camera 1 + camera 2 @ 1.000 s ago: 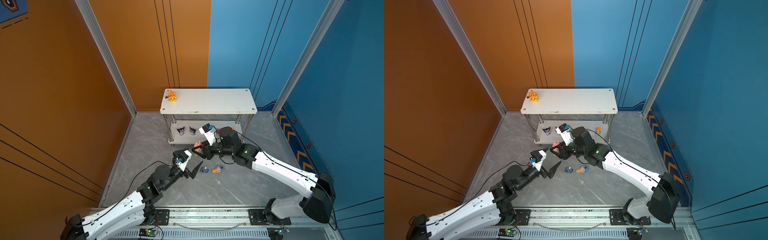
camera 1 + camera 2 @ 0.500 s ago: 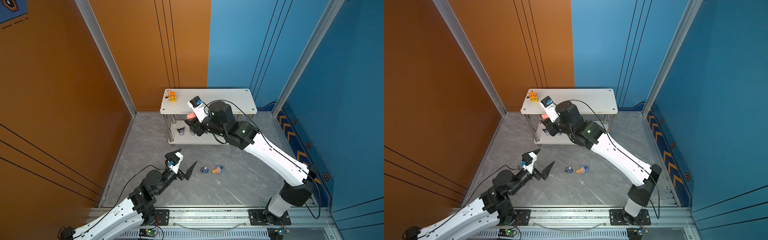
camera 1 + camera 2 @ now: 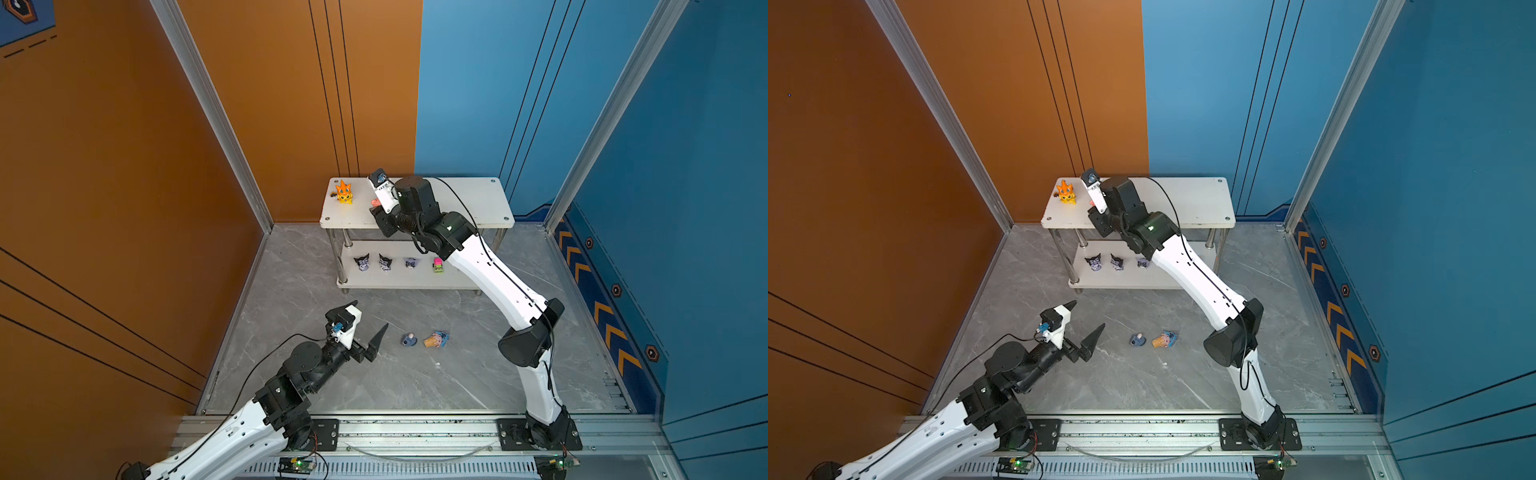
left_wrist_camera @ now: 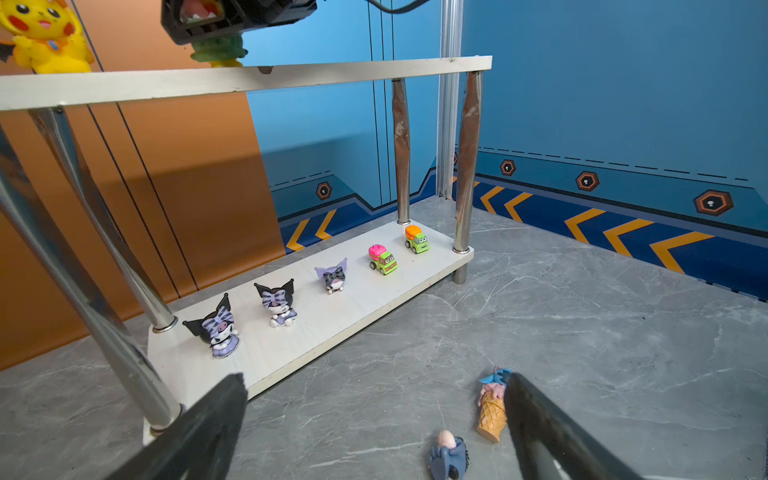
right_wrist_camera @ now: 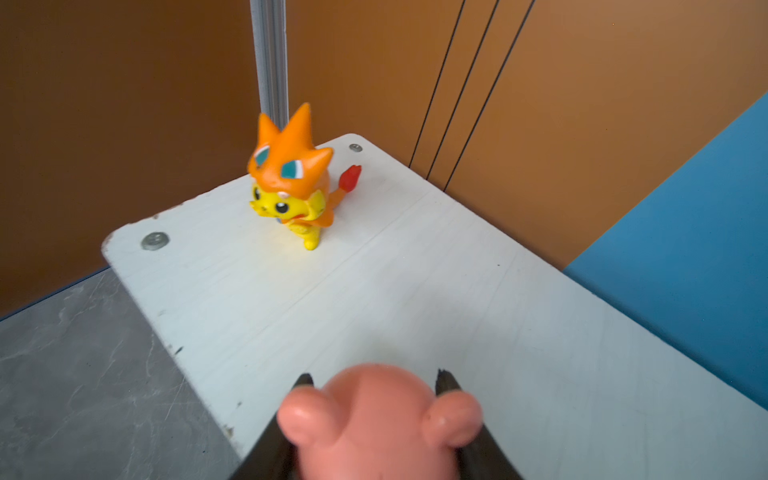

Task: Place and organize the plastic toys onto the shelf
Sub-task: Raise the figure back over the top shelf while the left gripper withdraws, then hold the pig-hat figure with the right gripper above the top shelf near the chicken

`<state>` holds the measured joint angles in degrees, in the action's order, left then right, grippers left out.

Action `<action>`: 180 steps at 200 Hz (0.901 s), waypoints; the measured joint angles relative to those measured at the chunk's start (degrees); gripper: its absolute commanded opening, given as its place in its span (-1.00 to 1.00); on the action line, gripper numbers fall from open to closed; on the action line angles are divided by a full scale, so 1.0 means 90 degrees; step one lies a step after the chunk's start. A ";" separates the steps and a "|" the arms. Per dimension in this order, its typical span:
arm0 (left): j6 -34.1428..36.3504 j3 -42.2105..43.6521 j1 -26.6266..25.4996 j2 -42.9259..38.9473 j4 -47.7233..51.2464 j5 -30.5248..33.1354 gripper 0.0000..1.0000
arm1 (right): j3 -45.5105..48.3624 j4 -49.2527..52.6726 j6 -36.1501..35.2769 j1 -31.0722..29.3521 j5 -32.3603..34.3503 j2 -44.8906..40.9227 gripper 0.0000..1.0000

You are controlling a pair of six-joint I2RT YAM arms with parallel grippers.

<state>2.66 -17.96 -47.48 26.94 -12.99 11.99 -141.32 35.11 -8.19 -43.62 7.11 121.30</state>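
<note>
Grey floor (image 3: 415,382) below: right hand (image 5: 374,379) grips pink bear (image 5: 378,419) near shelf (image 5: 415,270) edge; a tilted release could topple it. Left hand (image 4: 374,384) gapes, empty.

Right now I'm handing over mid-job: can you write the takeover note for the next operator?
Right gripper: shut on the pink bear, over the shelf's top board, not released.
Left gripper: open, empty, over the floor.
Done: orange spiky creature on top board; three eared heads and two green trucks on lower board.
To do: release bear; then shelve grey-blue donkey and cone toy, both lying on the floor.
</note>
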 measured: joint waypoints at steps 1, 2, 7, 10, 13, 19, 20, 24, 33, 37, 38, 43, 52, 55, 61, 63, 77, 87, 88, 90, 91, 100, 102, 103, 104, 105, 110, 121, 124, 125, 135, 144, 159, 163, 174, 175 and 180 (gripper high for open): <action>-0.0002 0.0002 0.0002 0.0000 0.0000 0.0000 0.96 | -0.0010 -0.0002 0.0012 0.0019 -0.0002 0.0007 -0.59; -0.0012 0.0002 0.0012 0.0000 0.0002 -0.0002 0.96 | -0.0012 -0.0002 0.0017 0.0027 -0.0002 0.0012 -0.59; -0.0015 0.0007 0.0039 0.0000 0.0002 -0.0002 0.96 | -0.0036 -0.0012 0.0061 0.0085 -0.0034 0.0032 -0.59; -0.0019 0.0007 0.0056 0.0000 0.0002 -0.0005 0.96 | -0.0058 -0.0010 0.0080 0.0119 -0.0058 0.0044 -0.59; -0.0024 0.0012 0.0070 0.0000 0.0000 -0.0005 0.96 | -0.0083 -0.0010 0.0097 0.0151 -0.0080 0.0058 -0.58; -0.0044 0.0019 0.0109 0.0000 0.0000 -0.0015 0.96 | -0.0143 -0.0012 0.0146 0.0214 -0.0117 0.0095 -0.58; -0.0049 0.0022 0.0117 0.0000 0.0002 -0.0017 0.96 | -0.0153 -0.0015 0.0158 0.0221 -0.0124 0.0100 -0.58; -0.0066 0.0027 0.0138 0.0002 0.0000 -0.0024 0.96 | -0.0233 -0.0010 0.0204 0.0257 -0.0148 0.0138 -0.58; -0.0085 0.0034 0.0197 0.0010 0.0002 -0.0051 0.96 | -0.0403 -0.0022 0.0296 0.0330 -0.0216 0.0223 -0.57; -0.0087 0.0034 0.0219 0.0022 0.0000 -0.0058 0.96 | -0.0474 -0.0024 0.0338 0.0389 -0.0255 0.0262 -0.57; -0.0090 0.0034 0.0228 0.0022 0.0000 -0.0063 0.96 | -0.0505 -0.0027 0.0352 0.0408 -0.0274 0.0274 -0.57; -0.0104 0.0034 0.0255 0.0034 -0.0002 -0.0078 0.96 | -0.0600 -0.0027 0.0408 0.0452 -0.0321 0.0328 -0.57; -0.0119 0.0034 0.0304 0.0066 -0.0002 -0.0117 0.96 | -0.0765 -0.0036 0.0476 0.0527 -0.0384 0.0418 -0.57; -0.0131 0.0034 0.0316 0.0078 -0.0002 -0.0129 0.96 | -0.0814 -0.0041 0.0508 0.0551 -0.0410 0.0444 -0.57; -0.0136 0.0034 0.0340 0.0102 -0.0002 -0.0158 0.96 | -0.0896 -0.0058 0.0566 0.0605 -0.0457 0.0495 -0.57; -0.0138 0.0034 0.0347 0.0112 -0.0002 -0.0170 0.96 | -0.0911 -0.0061 0.0568 0.0614 -0.0461 0.0505 -0.57; -0.0165 0.0034 0.0384 0.0168 -0.0002 -0.0219 0.96 | -0.0974 -0.0090 0.0656 0.0707 -0.0537 0.0566 -0.56; -0.0185 0.0034 0.0408 0.0189 -0.0002 -0.0243 0.96 | -0.1001 -0.0087 0.0709 0.0760 -0.0600 0.0602 -0.56; -0.0185 0.0034 0.0410 0.0192 -0.0005 -0.0243 0.96 | -0.1005 -0.0087 0.0709 0.0765 -0.0605 0.0605 -0.56; -0.0187 0.0034 0.0410 0.0199 -0.0005 -0.0248 0.96 | -0.1020 -0.0087 0.0719 0.0772 -0.0617 0.0619 -0.56; -0.0187 0.0034 0.0410 0.0199 -0.0002 -0.0248 0.96 | -0.1025 -0.0090 0.0726 0.0772 -0.0617 0.0624 -0.56; -0.0209 0.0034 0.0427 0.0219 -0.0010 -0.0267 0.96 | -0.1078 -0.0092 0.0753 0.0794 -0.0653 0.0670 -0.55; -0.0211 0.0034 0.0430 0.0223 -0.0010 -0.0277 0.96 | -0.1098 -0.0090 0.0755 0.0801 -0.0665 0.0685 -0.55; -0.0211 0.0034 0.0432 0.0226 -0.0010 -0.0279 0.96 | -0.1105 -0.0087 0.0755 0.0801 -0.0668 0.0690 -0.55; -0.0214 0.0034 0.0435 0.0228 -0.0010 -0.0287 0.96 | -0.1122 -0.0087 0.0758 0.0801 -0.0673 0.0702 -0.55; -0.0214 0.0034 0.0437 0.0231 -0.0010 -0.0289 0.96 | -0.1129 -0.0087 0.0758 0.0801 -0.0673 0.0709 -0.55; -0.0231 0.0034 0.0444 0.0243 -0.0010 -0.0299 0.96 | -0.1197 -0.0087 0.0775 0.0804 -0.0697 0.0760 -0.56; -0.0238 0.0034 0.0454 0.0274 -0.0019 -0.0330 0.96 | -0.1328 -0.0087 0.0777 0.0804 -0.0770 0.0860 -0.54; -0.0238 0.0034 0.0457 0.0279 -0.0022 -0.0342 0.96 | -0.1355 -0.0087 0.0780 0.0804 -0.0784 0.0884 -0.54; -0.0238 0.0034 0.0457 0.0282 -0.0024 -0.0345 0.96 | -0.1358 -0.0087 0.0777 0.0804 -0.0789 0.0886 -0.54; -0.0253 0.0034 0.0457 0.0313 -0.0051 -0.0362 0.96 | -0.1377 -0.0087 0.0780 0.0804 -0.0826 0.0930 -0.54; -0.0255 0.0034 0.0471 0.0340 -0.0058 -0.0384 0.96 | -0.1379 -0.0087 0.0780 0.0801 -0.0857 0.0957 -0.54; -0.0255 0.0034 0.0488 0.0386 -0.0066 -0.0396 0.96 | -0.1379 -0.0083 0.0780 0.0799 -0.0937 0.0979 -0.54; -0.0255 0.0034 0.0491 0.0403 -0.0073 -0.0408 0.96 | -0.1379 -0.0080 0.0780 0.0799 -0.0945 0.0979 -0.54; -0.0255 0.0034 0.0493 0.0442 -0.0090 -0.0430 0.96 | -0.1379 -0.0075 0.0780 0.0799 -0.0959 0.0979 -0.54; -0.0255 0.0034 0.0493 0.0447 -0.0092 -0.0432 0.96 | -0.1379 -0.0075 0.0780 0.0801 -0.0962 0.0979 -0.54; -0.0255 0.0034 0.0493 0.0466 -0.0100 -0.0437 0.96 | -0.1389 -0.0073 0.0777 0.0799 -0.0962 0.0979 -0.54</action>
<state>0.36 -17.65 -43.05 31.14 -13.89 8.05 -153.82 34.46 -1.19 -36.42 -1.54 130.10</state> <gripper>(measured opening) 0.979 0.442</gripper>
